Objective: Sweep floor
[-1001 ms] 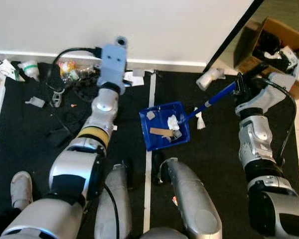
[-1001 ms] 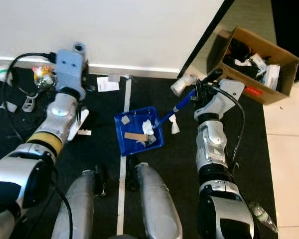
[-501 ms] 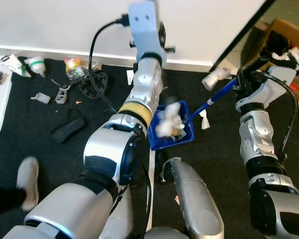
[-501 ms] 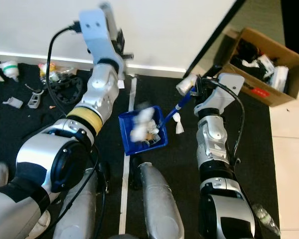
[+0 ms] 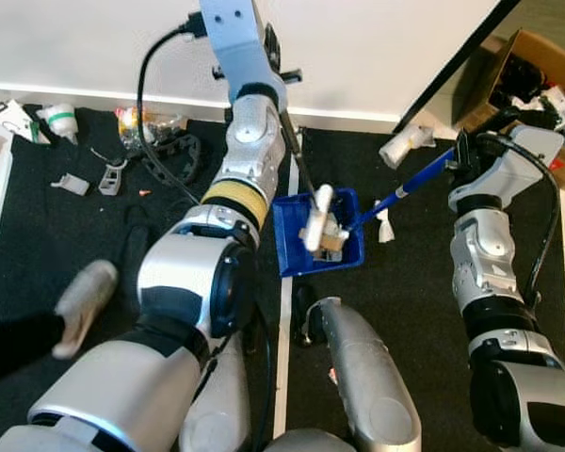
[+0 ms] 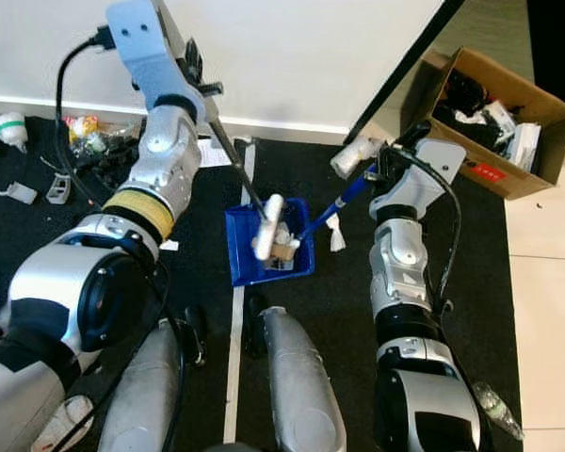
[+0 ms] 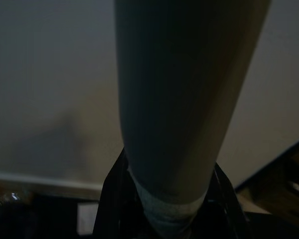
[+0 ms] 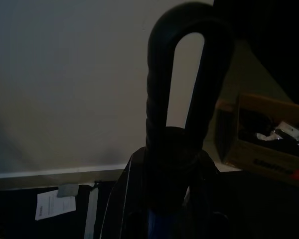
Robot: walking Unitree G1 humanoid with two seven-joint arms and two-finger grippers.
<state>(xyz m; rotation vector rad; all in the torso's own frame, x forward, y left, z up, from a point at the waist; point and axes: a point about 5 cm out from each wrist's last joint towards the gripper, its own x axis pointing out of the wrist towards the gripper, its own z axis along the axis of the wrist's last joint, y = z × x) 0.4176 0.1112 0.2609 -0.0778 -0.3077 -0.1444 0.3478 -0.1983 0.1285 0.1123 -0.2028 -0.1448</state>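
Blue dustpan (image 5: 297,247) handle clamped in right tool (image 5: 460,162); left tool (image 6: 200,83) grips broom (image 6: 266,227).

i cannot read any text here. the white paper sheet (image 6: 211,151) on the black floor mat by the wall carries dark printed lines, but they are too small for me to read. the open brown cardboard box (image 6: 494,118) has a red label (image 6: 488,171) on its side with pale marks on it, and i cannot make them out. the white bottle with a green band (image 5: 56,122) shows no letters that i can read.
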